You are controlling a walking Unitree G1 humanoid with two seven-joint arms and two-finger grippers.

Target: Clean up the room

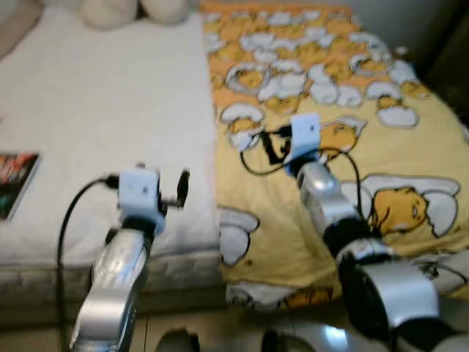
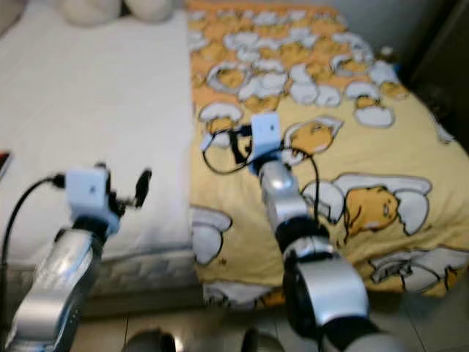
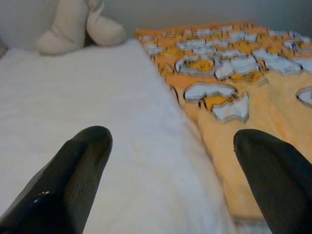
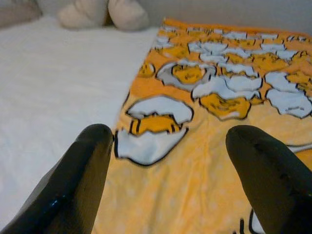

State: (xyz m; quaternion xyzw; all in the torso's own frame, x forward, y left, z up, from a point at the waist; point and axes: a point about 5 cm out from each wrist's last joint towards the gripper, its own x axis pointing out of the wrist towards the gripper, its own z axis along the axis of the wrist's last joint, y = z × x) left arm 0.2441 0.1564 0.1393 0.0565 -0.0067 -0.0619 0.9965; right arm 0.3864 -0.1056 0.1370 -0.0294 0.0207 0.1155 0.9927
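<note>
A yellow blanket (image 1: 344, 95) printed with white and yellow cartoon figures covers the right half of the bed. The left half is bare white sheet (image 1: 110, 110). My left gripper (image 3: 170, 141) is open and hovers low over the white sheet, close to the blanket's left edge (image 3: 195, 122). My right gripper (image 4: 168, 136) is also open, held just above the blanket near that same edge, with nothing between its fingers. In the head views the right gripper (image 1: 272, 147) reaches farther onto the bed than the left gripper (image 1: 176, 191).
A dark magazine or book (image 1: 15, 180) lies on the sheet at the far left. Cream plush shapes (image 1: 135, 9) rest at the head of the bed. The mattress edge (image 1: 44, 275) and tiled floor are right below me. Dark furniture (image 2: 447, 66) stands beyond the bed's right side.
</note>
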